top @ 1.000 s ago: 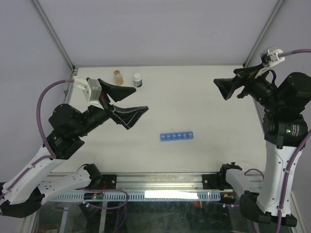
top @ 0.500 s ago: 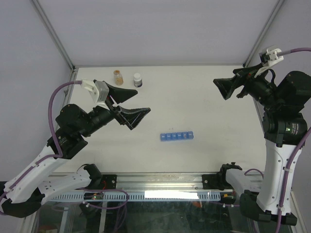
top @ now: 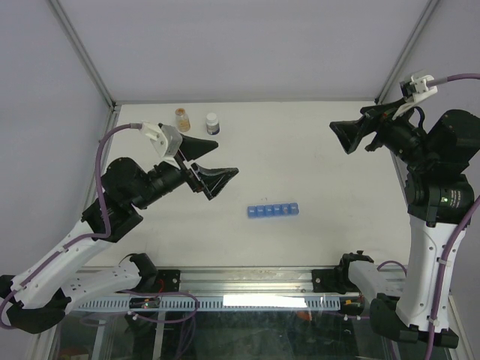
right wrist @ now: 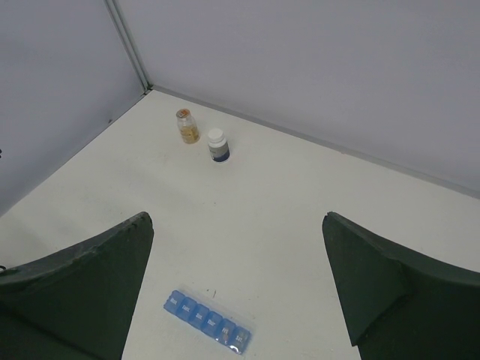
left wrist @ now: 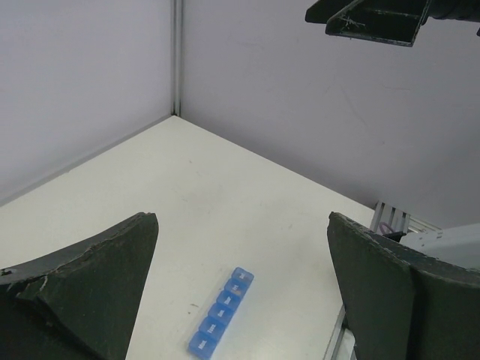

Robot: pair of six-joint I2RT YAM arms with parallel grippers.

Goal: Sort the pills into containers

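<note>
The containers (top: 273, 211), a short strip of small blue compartments with closed lids, lie flat at the table's middle front. They also show in the left wrist view as the containers (left wrist: 221, 315) and in the right wrist view as the containers (right wrist: 206, 320). My left gripper (top: 229, 157) hangs open in the air, left of and beyond the strip; nothing is between its fingers (left wrist: 241, 217). My right gripper (top: 339, 139) is open and raised at the far right, well away from the strip, and holds nothing (right wrist: 238, 218). No loose pills are in view.
A small amber bottle (top: 182, 118) and a white bottle with a dark label (top: 212, 124) stand side by side at the back left, also seen as the amber bottle (right wrist: 187, 126) and white bottle (right wrist: 218, 145). Grey walls enclose the table on three sides.
My left arm has swung its open gripper rightward, closer to the table's middle. The right arm and the strip have not moved.
</note>
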